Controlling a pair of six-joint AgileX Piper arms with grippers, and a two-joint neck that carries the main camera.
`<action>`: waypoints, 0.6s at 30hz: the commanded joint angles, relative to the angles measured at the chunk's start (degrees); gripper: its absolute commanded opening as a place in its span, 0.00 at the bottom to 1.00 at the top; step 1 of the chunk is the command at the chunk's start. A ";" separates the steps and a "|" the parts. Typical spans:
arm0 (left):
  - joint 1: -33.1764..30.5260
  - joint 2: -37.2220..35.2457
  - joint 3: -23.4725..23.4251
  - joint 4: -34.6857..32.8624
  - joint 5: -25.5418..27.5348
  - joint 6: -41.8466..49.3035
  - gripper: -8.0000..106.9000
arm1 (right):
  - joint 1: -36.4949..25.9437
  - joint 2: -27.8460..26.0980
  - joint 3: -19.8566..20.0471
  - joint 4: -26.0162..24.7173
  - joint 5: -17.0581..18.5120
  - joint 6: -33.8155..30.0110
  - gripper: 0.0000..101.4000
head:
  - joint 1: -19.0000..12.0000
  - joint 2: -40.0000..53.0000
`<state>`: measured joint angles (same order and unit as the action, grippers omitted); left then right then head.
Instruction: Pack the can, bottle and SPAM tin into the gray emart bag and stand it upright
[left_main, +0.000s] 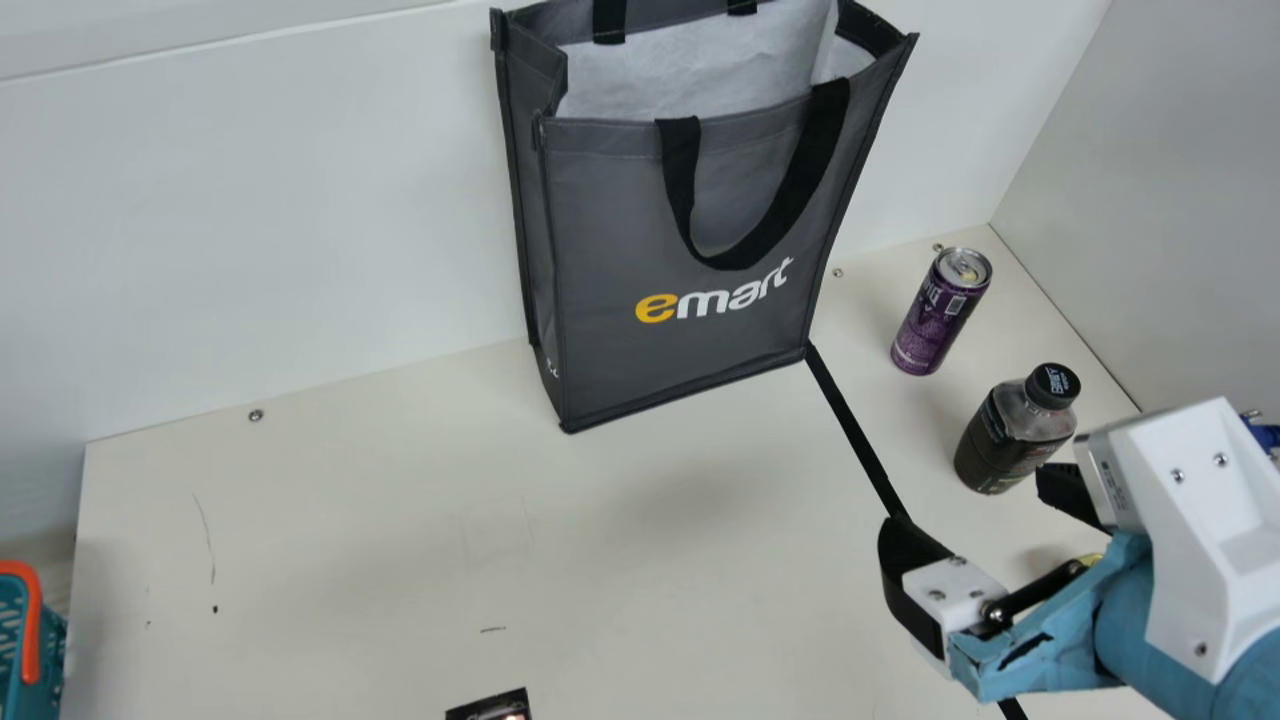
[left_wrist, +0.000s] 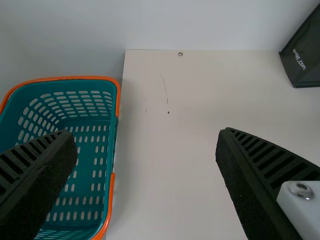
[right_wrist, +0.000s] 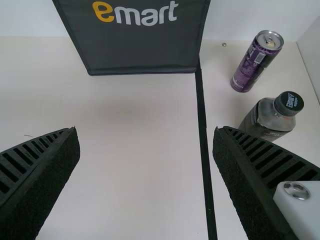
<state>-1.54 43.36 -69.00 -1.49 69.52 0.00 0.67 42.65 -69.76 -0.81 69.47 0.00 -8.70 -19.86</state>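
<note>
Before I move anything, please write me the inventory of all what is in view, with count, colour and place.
Table: 1, cream, below everything
Bag: 1, gray, black handles, upright at the back wall
Can: 1, purple, right of bag
Bottle: 1, dark, black cap, nearer than can
Basket: 1, teal, orange rim, left of table
Strip: 1, black, from bag's corner forward
Yellow patch: 1, mostly hidden, identity unclear
Dark item: 1, main view's bottom edge, identity unclear
Left tool: 1, black, beside basket
Right tool: 1, black, before bag

Open table (left_main: 400, 530) before the bag (left_main: 660, 370); 1 bottle (left_main: 1000, 440) fronts the can (left_main: 932, 320).
</note>
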 joint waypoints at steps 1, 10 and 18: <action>0.00 0.00 0.00 0.00 0.00 0.00 0.85 | 0.00 0.00 0.00 0.00 0.00 0.00 0.94 | -1.30 -0.14; 0.00 0.00 0.00 0.00 0.00 0.00 0.85 | 0.00 0.00 0.00 0.00 0.00 0.00 0.94 | -1.30 -0.14; 0.00 0.00 0.00 0.00 0.00 0.00 0.85 | 0.00 0.00 0.00 0.00 0.00 0.00 0.94 | -1.30 -0.14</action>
<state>-1.54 43.36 -69.00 -1.49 69.52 0.00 0.67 42.65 -69.76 -0.81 69.47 0.00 -8.70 -19.95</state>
